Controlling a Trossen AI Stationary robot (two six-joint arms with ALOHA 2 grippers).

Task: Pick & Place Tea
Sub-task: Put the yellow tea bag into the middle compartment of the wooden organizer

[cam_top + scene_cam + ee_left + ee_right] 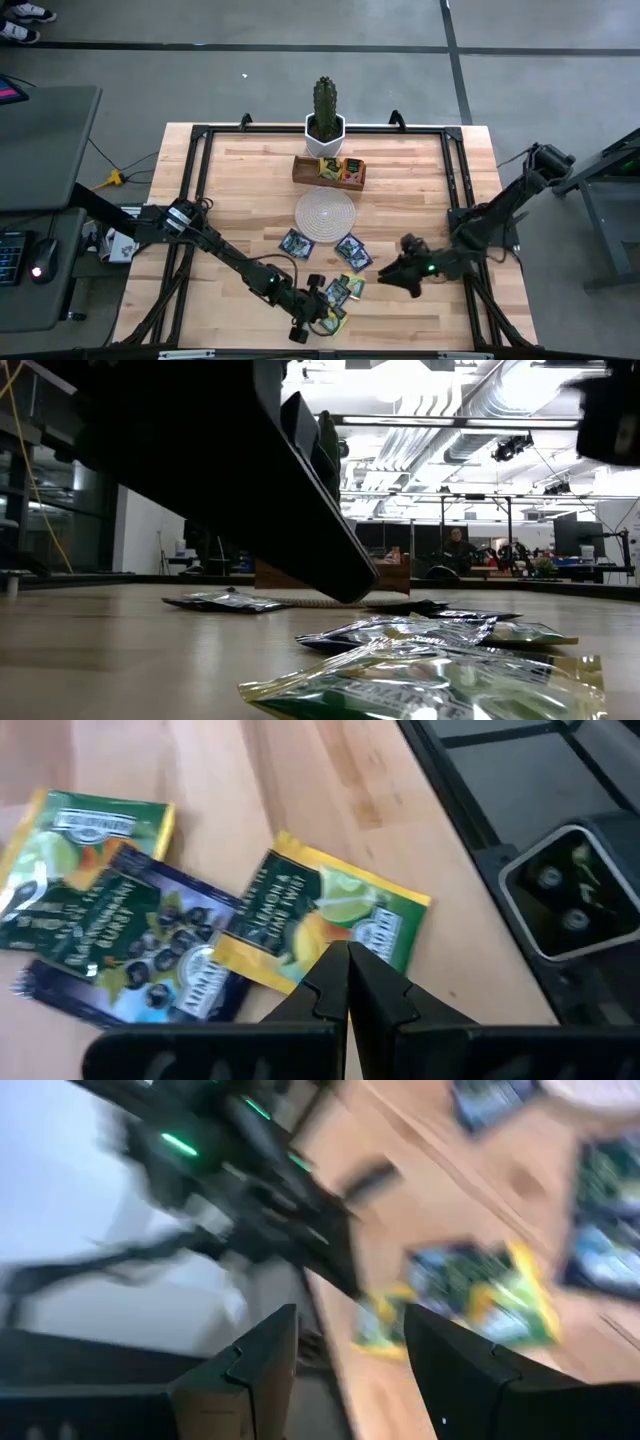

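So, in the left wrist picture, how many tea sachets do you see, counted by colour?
Green-and-yellow sachets: 2
Dark blue sachet: 1
Total: 3

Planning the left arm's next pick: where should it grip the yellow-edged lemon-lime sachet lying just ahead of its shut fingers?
Probably the near yellow edge of the lemon-lime sachet, coming straight down from above. It lies flat on the table, so only an edge offers a pinch. That edge partly overlaps the dark blue sachet. The left gripper is shut and must open first.
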